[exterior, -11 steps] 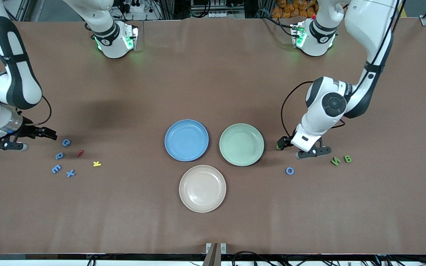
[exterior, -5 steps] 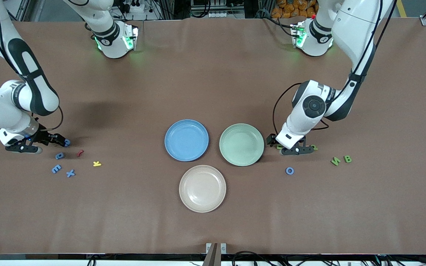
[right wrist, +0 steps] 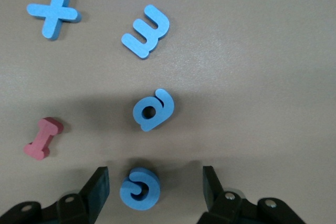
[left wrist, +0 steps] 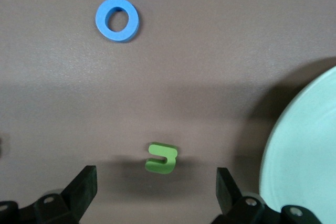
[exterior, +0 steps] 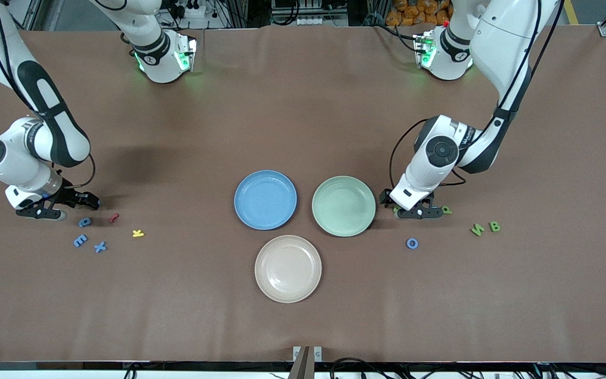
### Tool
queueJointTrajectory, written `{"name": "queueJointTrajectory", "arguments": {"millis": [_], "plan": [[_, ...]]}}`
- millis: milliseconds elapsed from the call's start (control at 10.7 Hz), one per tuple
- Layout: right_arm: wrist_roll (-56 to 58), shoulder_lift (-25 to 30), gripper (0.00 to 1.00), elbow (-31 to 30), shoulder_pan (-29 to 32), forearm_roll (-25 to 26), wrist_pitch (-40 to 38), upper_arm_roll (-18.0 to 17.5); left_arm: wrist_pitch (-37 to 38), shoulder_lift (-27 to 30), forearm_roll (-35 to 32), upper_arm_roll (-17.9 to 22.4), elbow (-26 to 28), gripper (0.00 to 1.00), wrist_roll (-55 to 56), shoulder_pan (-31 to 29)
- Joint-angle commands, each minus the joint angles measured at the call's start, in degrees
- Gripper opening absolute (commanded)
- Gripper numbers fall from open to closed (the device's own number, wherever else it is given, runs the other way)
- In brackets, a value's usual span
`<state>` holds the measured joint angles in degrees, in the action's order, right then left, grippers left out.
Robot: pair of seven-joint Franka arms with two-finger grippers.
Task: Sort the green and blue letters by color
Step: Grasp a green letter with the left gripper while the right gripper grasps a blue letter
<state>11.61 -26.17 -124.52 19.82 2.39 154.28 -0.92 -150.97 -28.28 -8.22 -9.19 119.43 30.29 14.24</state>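
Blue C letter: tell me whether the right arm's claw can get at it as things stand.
Probably yes. The right claw sits low over the table with its fingers open, one on each side of the blue C letter, and nothing lies between them. The blue P and red letter lie clear of the fingers.

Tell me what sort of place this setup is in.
Probably a robotics lab bench. Two robot arms are mounted on a brown-covered table; the left gripper and right gripper hover over toy letters. Three plates, such as the blue plate, lie mid-table, and cables run along the table's edges.
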Motion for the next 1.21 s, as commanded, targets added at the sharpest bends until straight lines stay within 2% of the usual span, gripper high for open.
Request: {"name": "queueJointTrajectory", "arguments": {"millis": [0, 187, 280, 374, 467, 561, 654, 748, 841, 1121], "plan": [[-1.9, 0.9, 0.81, -2.4, -0.4, -0.2, 0.7, 0.0, -2.7, -1.5, -1.6, 0.2, 0.1, 1.0, -0.1, -0.2], [-1.9, 0.7, 0.78, -3.1, -0.5, -0.2, 2.0, 0.5, -3.5, -2.5, -1.8, 0.2, -0.2, 1.0, -0.1, -0.4], [-1.9, 0.6, 0.73, -3.1, -0.5, -0.2, 2.2, 0.5, -4.6, -3.1, -1.8, 0.2, -0.2, 1.0, -0.1, -0.4], [-1.9, 0.6, 0.57, -3.1, -0.5, -0.2, 2.2, 0.5, -4.7, -3.1, -1.8, 0.2, -0.2, 1.0, -0.1, -0.4], [-1.9, 0.5, 0.42, -3.1, -0.5, -0.2, 2.2, 0.5, -4.8, -3.0, -1.8, 0.3, -0.2, 0.78, -0.1, -0.4], [-1.9, 0.6, 0.26, -3.1, -0.6, -0.2, 2.1, 0.5, -4.8, -3.1, -1.9, 0.3, -0.2, 0.52, -0.1, -0.3], [-1.9, 0.9, 0.12, -3.1, -0.7, -0.2, 1.8, 0.5, -4.9, -3.1, -1.9, 0.3, 0.0, 0.36, -0.1, -0.1], [-1.9, 1.5, 0.0, -3.0, -1.2, -0.2, 1.1, 0.5, -4.9, -3.0, -3.5, 0.3, 0.1, 0.25, -0.1, -0.1], [-2.4, 3.2, 0.0, -2.9, -1.7, -0.2, -0.8, 0.5, -5.0, -3.1, -4.9, 0.3, 0.2, 0.24, 0.3, -0.1], [-12.1, 9.5, 0.0, -0.4, -6.4, -0.3, -14.3, 0.0, -5.7, -3.1, -6.0, 0.4, 0.2, 0.22, 0.5, 0.0]]}}
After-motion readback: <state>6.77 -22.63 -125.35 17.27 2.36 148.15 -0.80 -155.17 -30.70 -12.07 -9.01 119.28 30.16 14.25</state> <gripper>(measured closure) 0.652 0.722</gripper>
